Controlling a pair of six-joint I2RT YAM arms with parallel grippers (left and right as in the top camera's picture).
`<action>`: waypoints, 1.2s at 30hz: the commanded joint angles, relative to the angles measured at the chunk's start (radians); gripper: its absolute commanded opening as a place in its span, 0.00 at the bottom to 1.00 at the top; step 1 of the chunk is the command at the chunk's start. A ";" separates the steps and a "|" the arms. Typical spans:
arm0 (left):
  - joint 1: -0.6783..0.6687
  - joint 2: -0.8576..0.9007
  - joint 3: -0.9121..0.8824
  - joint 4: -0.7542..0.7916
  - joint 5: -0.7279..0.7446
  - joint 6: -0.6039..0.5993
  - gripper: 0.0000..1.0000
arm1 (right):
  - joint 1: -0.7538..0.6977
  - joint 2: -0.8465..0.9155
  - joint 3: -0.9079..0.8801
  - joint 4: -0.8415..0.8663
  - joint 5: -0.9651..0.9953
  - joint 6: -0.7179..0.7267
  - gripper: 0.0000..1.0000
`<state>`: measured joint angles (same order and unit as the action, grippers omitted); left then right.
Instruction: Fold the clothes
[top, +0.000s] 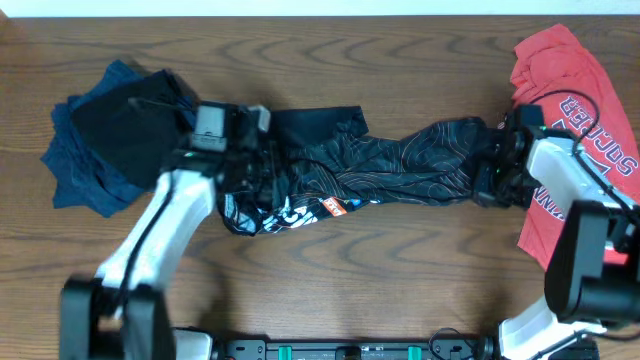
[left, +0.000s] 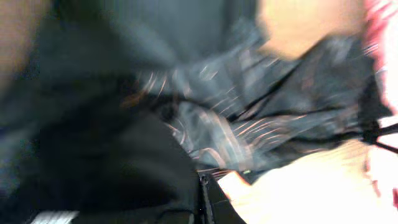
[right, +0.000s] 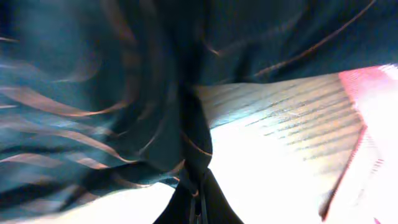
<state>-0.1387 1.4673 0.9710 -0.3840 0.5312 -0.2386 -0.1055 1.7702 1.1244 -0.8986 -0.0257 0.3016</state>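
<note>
- One black jersey (top: 400, 160) with thin pale contour lines lies bunched in a long rope-like band across the middle of the table (top: 400, 290), running left to right.
- The band is wider and crumpled at its left end and narrower toward the right.
- One small orange logo (top: 334, 207) shows on the lower left folds. A scrap of white lettering (top: 290, 213) sits just beside it, too creased to read.
- There are two grippers, one at each end of the jersey.
- The left gripper (top: 250, 168) is clenched on the jersey's left end. Its wrist view is blurred, with dark cloth filling most of the frame.
- The right gripper (top: 487, 172) is clamped on the right end. Its wrist view shows a fold of lined fabric pinched between the fingertips.
- One red shirt (top: 560, 70) with white print (top: 592, 125) lies at the right edge of the table, just beside the right gripper and partly under that arm.
- One dark blue garment (top: 80, 160) sits crumpled at the far left, with a blacker patch on top. I cannot tell whether that patch is a separate piece.
- Three garment heaps counted in all, on the wood-grain tabletop.
</note>
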 joint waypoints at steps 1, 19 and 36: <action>0.049 -0.145 0.037 0.004 0.026 0.003 0.06 | -0.010 -0.119 0.101 -0.021 -0.050 -0.029 0.01; 0.222 -0.570 0.104 -0.047 0.031 -0.064 0.06 | -0.024 -0.469 0.429 -0.241 0.027 -0.029 0.01; 0.242 -0.479 0.632 -0.712 0.061 0.080 0.06 | -0.052 -0.608 0.559 -0.316 0.110 -0.052 0.01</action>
<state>0.0975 0.9695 1.5101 -1.0443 0.6247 -0.2508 -0.1509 1.1820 1.6444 -1.2148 0.0475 0.2760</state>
